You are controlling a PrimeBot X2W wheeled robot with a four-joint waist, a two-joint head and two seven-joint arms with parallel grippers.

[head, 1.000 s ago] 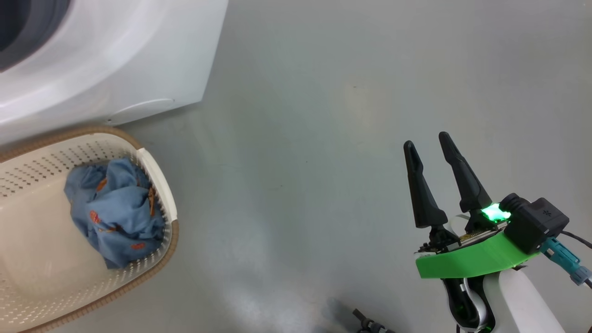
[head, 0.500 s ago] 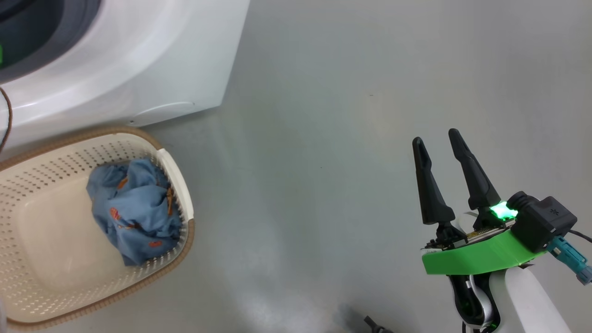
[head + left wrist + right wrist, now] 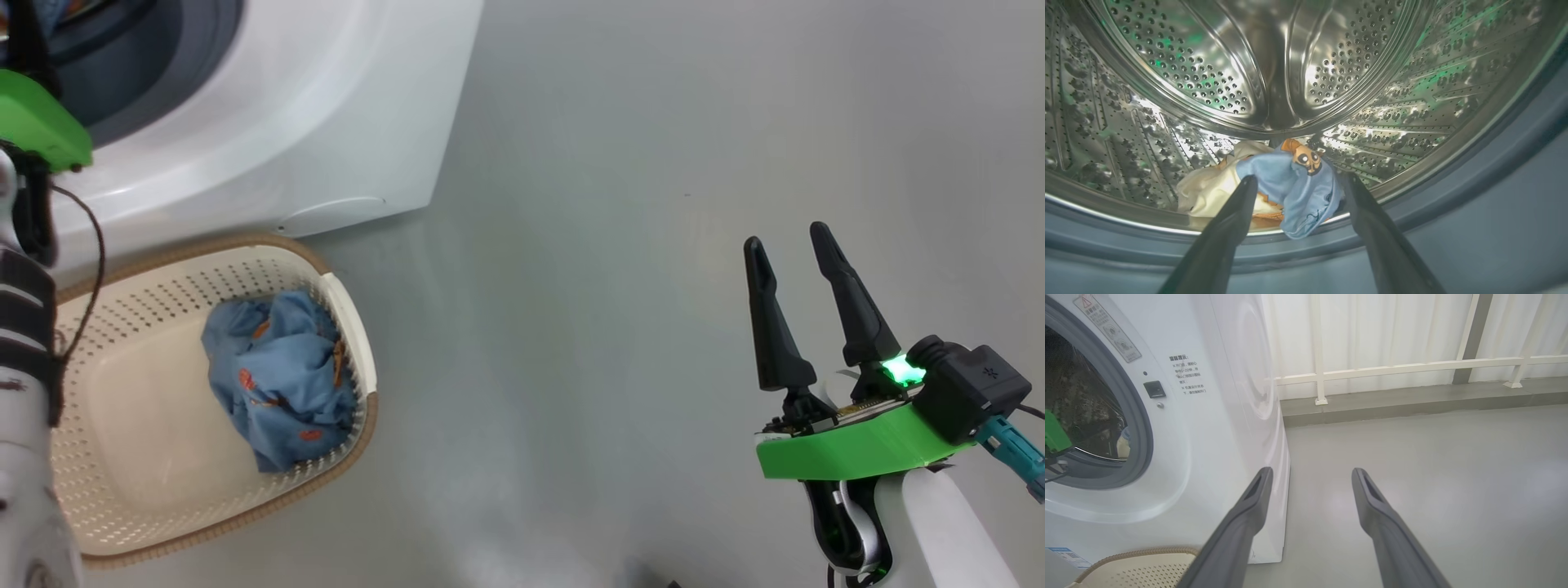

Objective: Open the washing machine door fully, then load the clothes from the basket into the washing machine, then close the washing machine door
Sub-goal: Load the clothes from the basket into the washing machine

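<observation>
Blue-and-cream bear-print fabric (image 3: 1290, 192) lies loose on the perforated steel drum's (image 3: 1208, 61) lip between my open left tool's (image 3: 1297, 178) fingers; I should nudge it deeper. Blue cloth (image 3: 277, 380) lies in the cream perforated basket (image 3: 131, 327); right tool (image 3: 785, 235) open.

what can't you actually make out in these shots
- Head view: the left forearm covers the basket's left side; folds of the blue clothes hide anything beneath them.
- Left wrist view: the left gripper's fingers and the grey gasket hide the lower edge of the loaded clothes.
- Right wrist view: the print on the washing machine's front is too small to read.
</observation>
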